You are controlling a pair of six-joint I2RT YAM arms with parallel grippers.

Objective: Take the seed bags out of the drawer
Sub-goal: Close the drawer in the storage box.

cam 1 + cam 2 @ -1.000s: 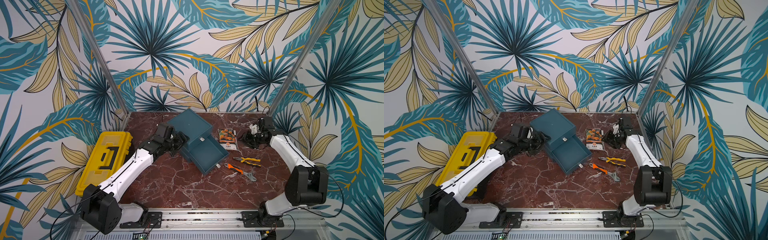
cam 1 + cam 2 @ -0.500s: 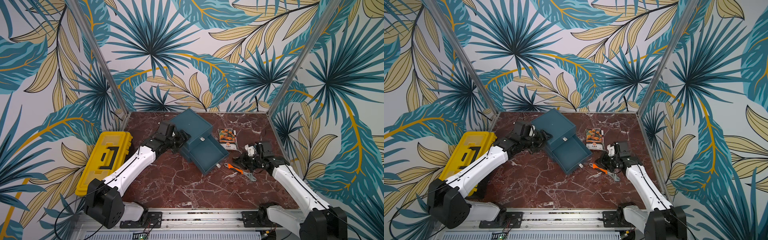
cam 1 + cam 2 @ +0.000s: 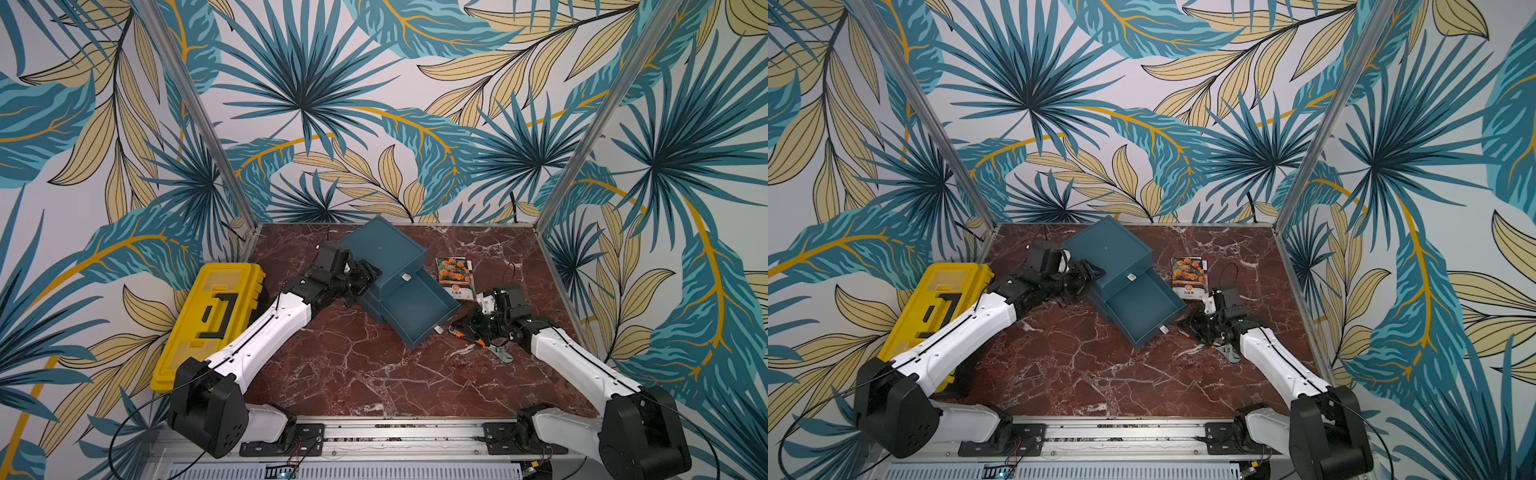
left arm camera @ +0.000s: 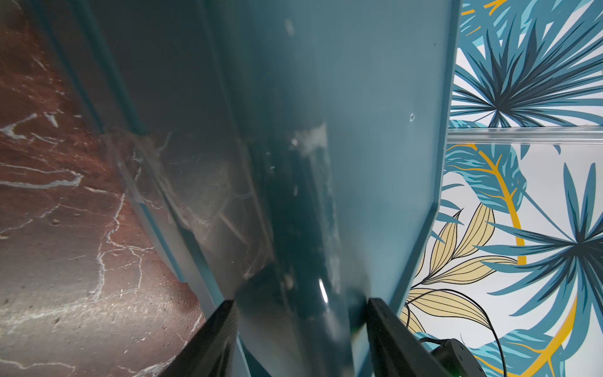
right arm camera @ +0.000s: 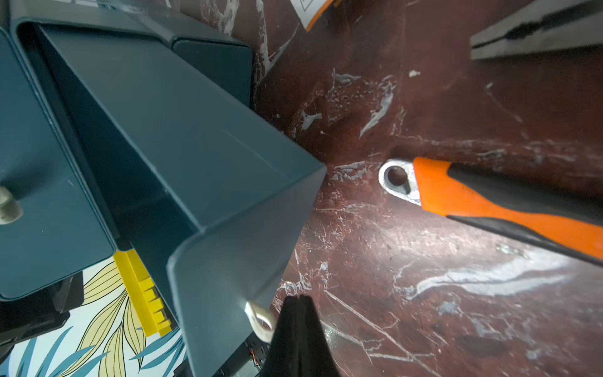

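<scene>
Swinging in from the back corner, right gripper (image 3: 457, 328) now sits at the open drawer (image 3: 415, 309) front, jaws pressed together, empty; its wrist view and the top views show the knob (image 5: 261, 318) beside the tip. Left gripper (image 4: 298, 302) straddles the cabinet (image 3: 382, 249) as before, clamped or not, can't tell. Seed bag (image 3: 455, 276) lies on the table (image 3: 353, 374) right of cabinet. Wrench (image 5: 489, 202) mostly hidden under right arm in top views.

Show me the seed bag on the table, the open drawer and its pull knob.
seed bag (image 3: 453, 270): in a top view, middle of its flower photo.
open drawer (image 3: 417, 307): in a top view, bare floor inside it.
drawer knob (image 5: 259, 318): right wrist view, the metal knob's rounded face.
</scene>
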